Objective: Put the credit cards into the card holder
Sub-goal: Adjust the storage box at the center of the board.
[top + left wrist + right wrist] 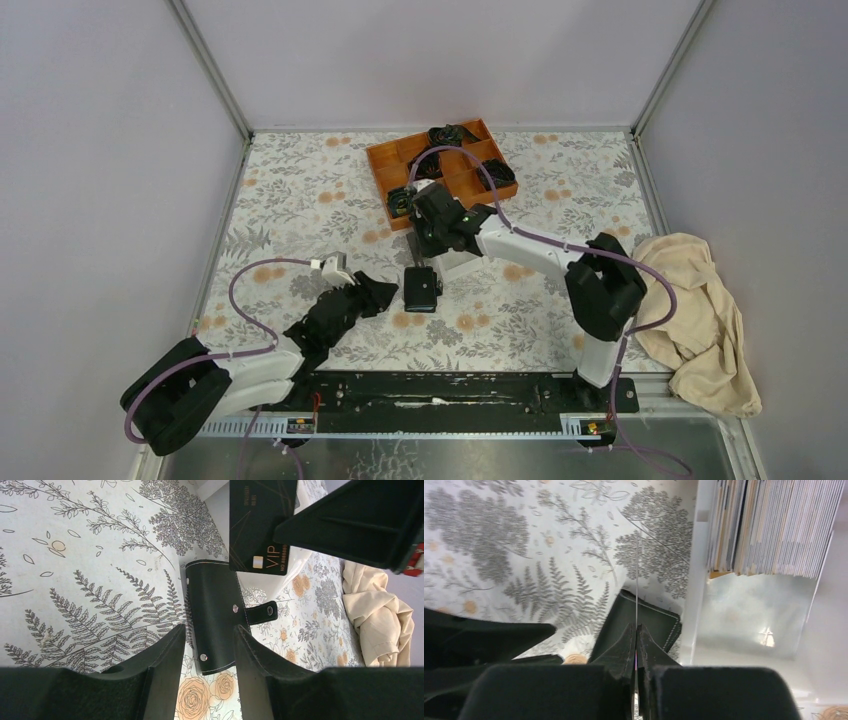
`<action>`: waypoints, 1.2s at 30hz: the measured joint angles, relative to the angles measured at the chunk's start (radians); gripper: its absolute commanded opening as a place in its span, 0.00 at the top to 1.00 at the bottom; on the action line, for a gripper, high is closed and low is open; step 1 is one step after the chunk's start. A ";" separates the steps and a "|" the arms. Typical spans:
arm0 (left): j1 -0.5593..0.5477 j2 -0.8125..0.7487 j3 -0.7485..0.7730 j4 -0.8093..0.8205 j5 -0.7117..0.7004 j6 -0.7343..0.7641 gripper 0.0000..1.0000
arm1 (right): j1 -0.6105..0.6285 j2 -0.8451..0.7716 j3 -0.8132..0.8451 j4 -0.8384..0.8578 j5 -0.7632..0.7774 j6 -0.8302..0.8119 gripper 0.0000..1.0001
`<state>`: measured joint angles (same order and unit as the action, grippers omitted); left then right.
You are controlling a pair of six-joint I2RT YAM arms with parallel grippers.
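- Floral tablecloth (300, 200), pale walls; the holder (215, 610) lies flat mid-table, just beside a white box (698, 580) of stacked cards (774, 525).
- One black VIP card (257, 525) is clamped on edge in the right gripper (636, 630), close over the holder.
- Fingers of the left gripper (210, 630) stand apart, just short of the holder.
- Risk: the holder looks folded, no pocket showing, so the card may jam on the cover or shove the unpinned holder aside.
- Holder: black, stitched edges, small snaps, strap loose.

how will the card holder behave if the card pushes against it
Card holder likely slides: it lies loose on the flat tablecloth, the left gripper open, not clamping it. Probably soft and floppy; its strap sticks out unsnapped.
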<state>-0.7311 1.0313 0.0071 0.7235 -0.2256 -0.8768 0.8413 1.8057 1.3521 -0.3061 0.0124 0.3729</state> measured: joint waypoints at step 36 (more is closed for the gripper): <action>0.000 0.145 0.000 0.059 0.008 0.024 0.54 | -0.089 -0.107 -0.032 -0.092 -0.016 -0.045 1.00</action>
<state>-0.7311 1.1759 0.0067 0.7826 -0.2173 -0.8524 0.7525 1.6989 1.3201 -0.3985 -0.0032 0.3275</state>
